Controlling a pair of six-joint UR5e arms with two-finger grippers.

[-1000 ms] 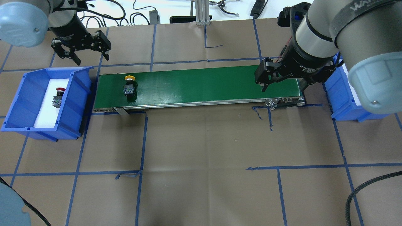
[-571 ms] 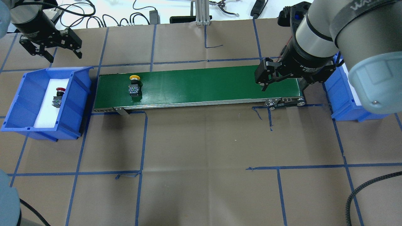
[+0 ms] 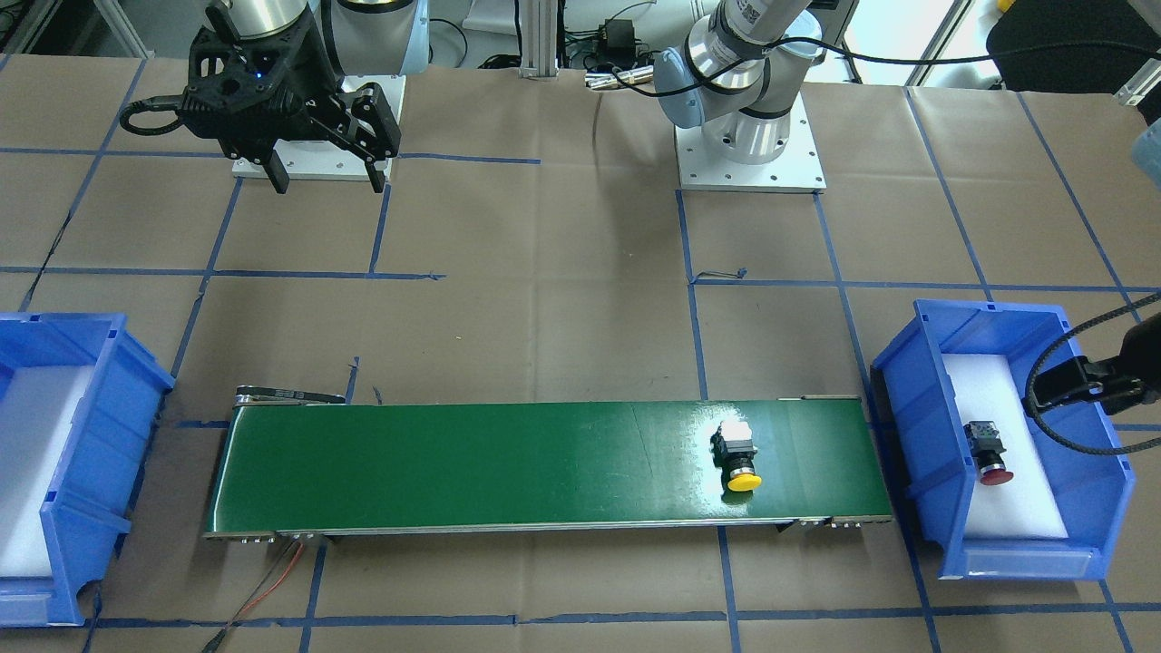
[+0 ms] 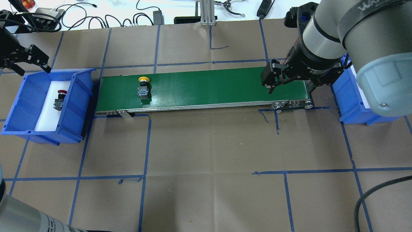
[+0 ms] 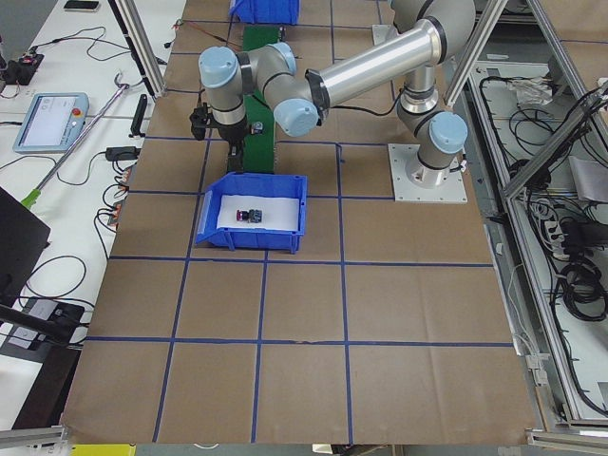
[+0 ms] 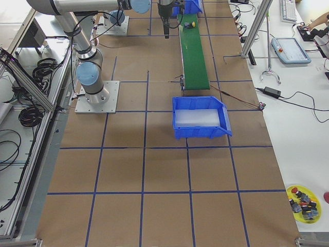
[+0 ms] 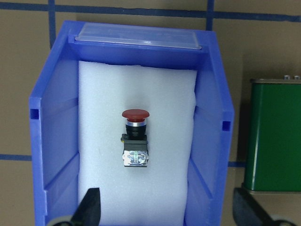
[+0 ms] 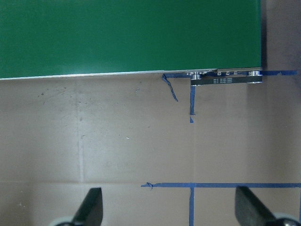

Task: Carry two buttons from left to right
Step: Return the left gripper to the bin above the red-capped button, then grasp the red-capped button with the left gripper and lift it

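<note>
Overhead exterior: one conveyor (image 4: pixel 206 85), two blue bins (image 4: pixel 19 103) (image 4: pixel 347 100) at its ends, right gripper (image 4: pixel 290 91) and left gripper (image 4: pixel 33 69) both spread wide, two buttons: yellow button (image 4: pixel 143 87) on the conveyor's left end, well apart from the right gripper; red button (image 4: pixel 59 100) in the left-end bin, near the left gripper.

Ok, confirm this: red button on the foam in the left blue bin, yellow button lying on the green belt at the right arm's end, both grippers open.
Not quite. The yellow button lies at the belt's left-arm end, near the left bin; the overhead view shows it. The rest holds: red button on the foam, left gripper and right gripper open.
</note>
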